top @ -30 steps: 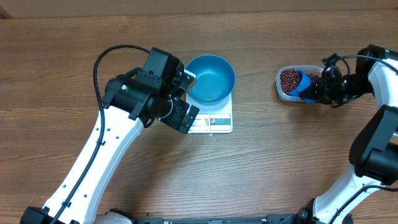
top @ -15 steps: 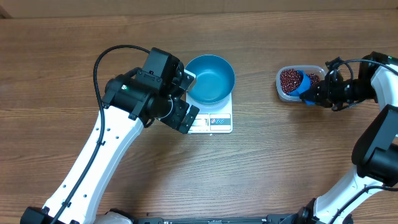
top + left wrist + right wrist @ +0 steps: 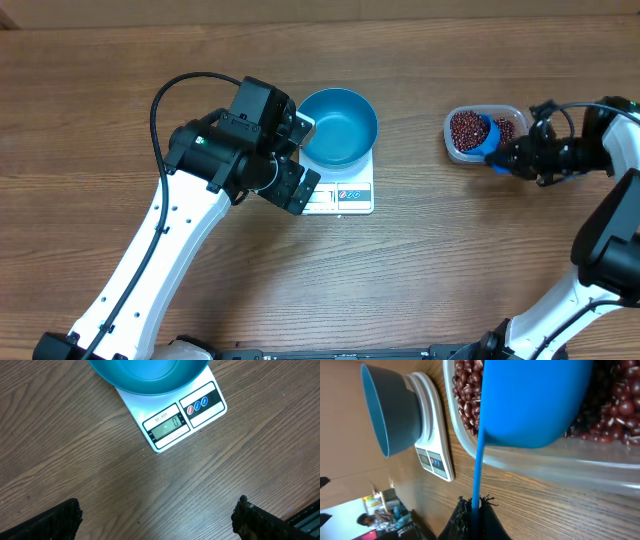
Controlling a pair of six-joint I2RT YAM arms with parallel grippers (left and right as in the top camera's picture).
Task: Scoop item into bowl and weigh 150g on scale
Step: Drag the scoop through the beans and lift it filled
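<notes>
The bright blue bowl [image 3: 338, 125] stands on the white scale [image 3: 350, 196], and no beans show inside it. In the left wrist view the scale [image 3: 202, 402] shows its display strip under the bowl [image 3: 150, 375]. My left gripper [image 3: 305, 158] hovers at the scale's left edge, open and holding nothing [image 3: 157, 510]. Red-brown beans [image 3: 464, 127] fill a clear tub [image 3: 452, 150] at the right. My right gripper [image 3: 518, 157] is shut on the thin handle of a small blue scoop [image 3: 530, 405], whose cup lies over the tub's near rim above the beans [image 3: 465, 395].
The left arm's black body [image 3: 235, 150] lies just left of the bowl and scale. The right arm [image 3: 610, 150] reaches in from the right edge. Bare wooden table [image 3: 420, 270] lies between scale and tub and along the front.
My right gripper has held the scoop almost still, over the tub's near edge. The left arm, bowl and scale have not moved.
</notes>
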